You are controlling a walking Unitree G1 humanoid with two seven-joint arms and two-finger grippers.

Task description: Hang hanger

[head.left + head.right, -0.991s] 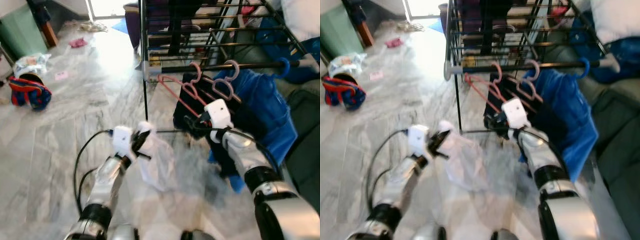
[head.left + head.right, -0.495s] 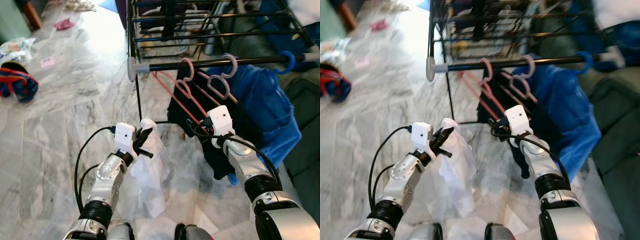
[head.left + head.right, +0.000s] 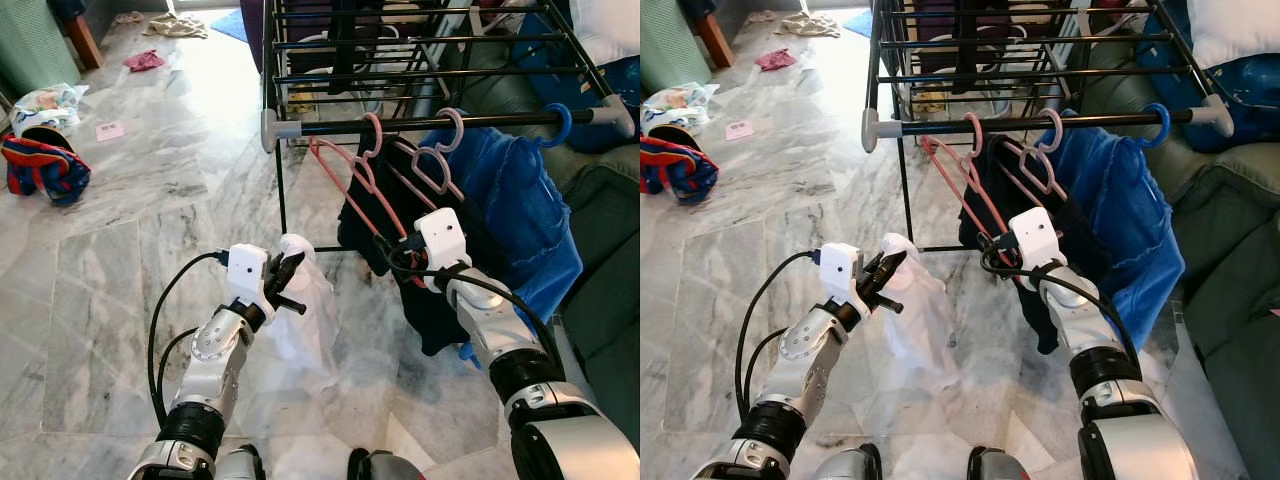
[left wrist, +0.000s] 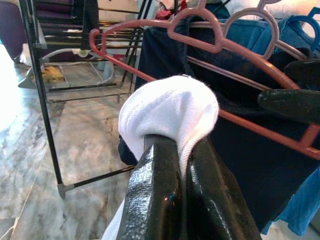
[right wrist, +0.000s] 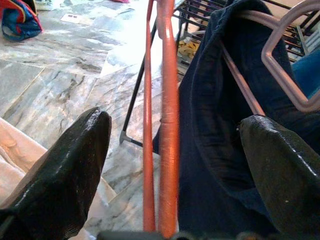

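We see our left gripper (image 3: 285,283) at lower centre-left, pinched tight on a bunched corner of a white cloth (image 3: 305,325) that droops limp toward the marble floor (image 3: 120,270). Our right gripper (image 5: 170,165), right of centre, stands spread wide with the red hanger (image 3: 345,185) running between its fingers (image 5: 70,165), not yet clamped. That hanger hangs by its hook from the rack bar (image 3: 400,125) near the top centre, beside a mauve hanger (image 3: 440,165) carrying dark clothing (image 3: 380,230) and a blue garment (image 3: 520,210). We judge the red hanger light, stiff and rather slick, so it may swing or twist when touched; we would close on its straight arm near the shoulder. The cloth is soft and will slump, so we would keep the pinch on a thick fold.
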